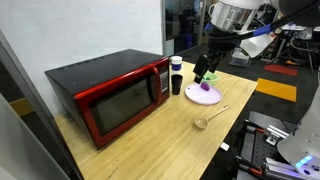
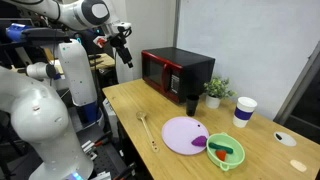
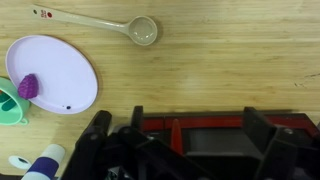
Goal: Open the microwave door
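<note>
Evidently we judged microwave [image 1: 100,72] heavy; microwave door [image 1: 122,104] shut, stiff, glossy, likely slippery; best purchase was its 3 o'clock edge. Gripper [image 2: 124,48] hung wide, empty.

Red-fronted microwave [image 1: 100,72] upright; microwave door [image 1: 126,108] shut.

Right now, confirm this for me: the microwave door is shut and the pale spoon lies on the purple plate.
Not quite. The microwave door is shut, but the spoon does not lie on the purple plate. It lies on the bare table beside the plate, apart from it, as the wrist view shows.
</note>
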{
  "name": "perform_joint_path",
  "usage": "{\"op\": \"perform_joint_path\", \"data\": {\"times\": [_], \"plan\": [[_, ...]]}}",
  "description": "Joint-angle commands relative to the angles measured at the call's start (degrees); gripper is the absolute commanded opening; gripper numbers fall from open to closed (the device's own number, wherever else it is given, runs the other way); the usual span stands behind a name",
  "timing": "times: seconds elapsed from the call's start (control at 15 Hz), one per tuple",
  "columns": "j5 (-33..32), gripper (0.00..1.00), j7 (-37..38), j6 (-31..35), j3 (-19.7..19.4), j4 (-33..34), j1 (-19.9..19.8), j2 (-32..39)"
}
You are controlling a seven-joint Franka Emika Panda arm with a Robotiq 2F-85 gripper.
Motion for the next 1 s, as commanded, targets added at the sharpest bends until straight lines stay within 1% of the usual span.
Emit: {"op": "perform_joint_path", "data": {"times": [0.0,0.53,0.67,0.8,0.93], "plan": [[-0.72,1.0,0.53,-0.15,-0.86,0.11,0.96,0.25],[-0.72,1.0,0.53,-0.15,-0.86,0.11,0.96,0.25],[-0.9,1.0,-1.57,1.89,-2.18,0.18,0.49,2.58],[-1.65,1.0,-2.79,4.29,-3.43,1.51,-0.87,6.36],[-2.37,1.0,-3.81,8.66,-5.06,3.1,-1.89,12.1]]}}
